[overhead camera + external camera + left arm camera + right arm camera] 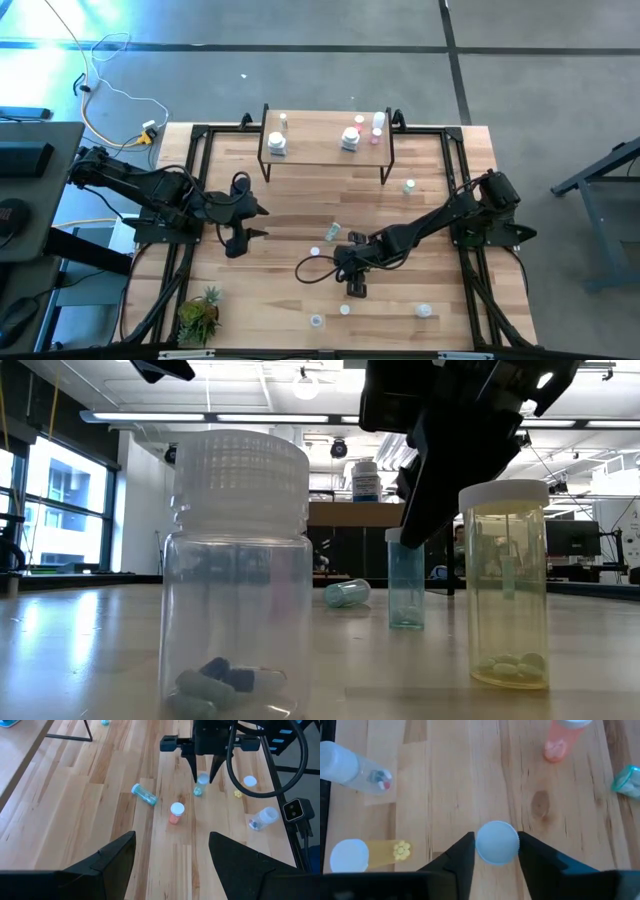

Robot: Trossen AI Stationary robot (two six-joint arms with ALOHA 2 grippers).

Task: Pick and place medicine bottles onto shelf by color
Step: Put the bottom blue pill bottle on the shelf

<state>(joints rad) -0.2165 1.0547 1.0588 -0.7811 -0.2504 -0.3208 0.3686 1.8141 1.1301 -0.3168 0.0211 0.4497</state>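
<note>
From above, several medicine bottles already stand on the shelf while about half a dozen remain scattered on the bench, the left tool waiting spread and empty. In its wrist view, the right tool brackets a white-capped vial, fingers at its sides, not visibly clenched.

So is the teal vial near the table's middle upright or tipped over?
Tipped: the teal vial lies on its side on the tabletop.
</note>
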